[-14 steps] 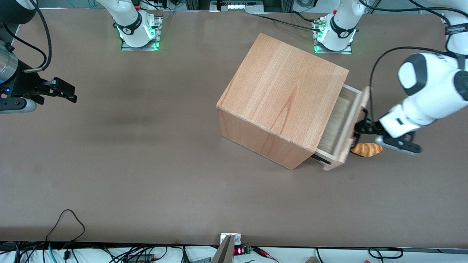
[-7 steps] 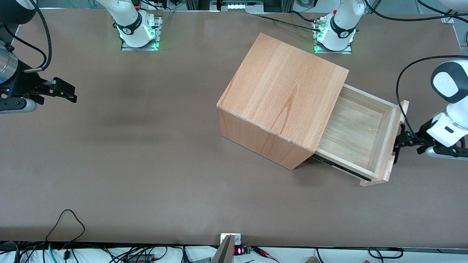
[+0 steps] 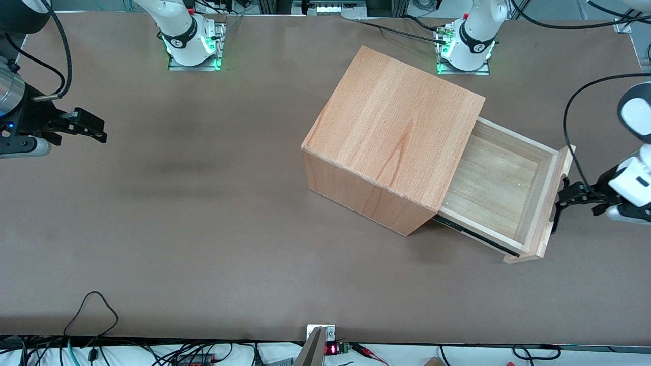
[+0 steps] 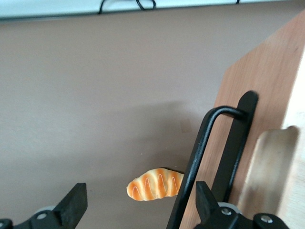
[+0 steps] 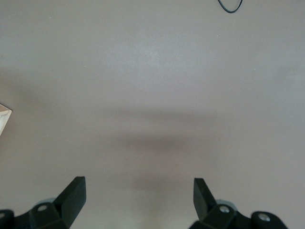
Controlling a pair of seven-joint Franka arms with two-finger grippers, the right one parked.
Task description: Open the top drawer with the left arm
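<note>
Brown table [image 3: 203,229], matte, carrying all items. Cabinet [image 3: 391,137]: beech cube, set askew toward the working arm's end. Top drawer [image 3: 496,190]: pulled well out of the cabinet, inside bare, pale front panel [image 4: 252,119] with black bar handle [image 4: 209,157]. Left arm [image 3: 633,152]: white, at the table's end beside the drawer front. Gripper [image 4: 138,205]: fingers spread wide, one at the handle, clasping nothing. Bread roll [image 4: 155,184]: orange-striped, on the table underneath the pulled-out drawer.
</note>
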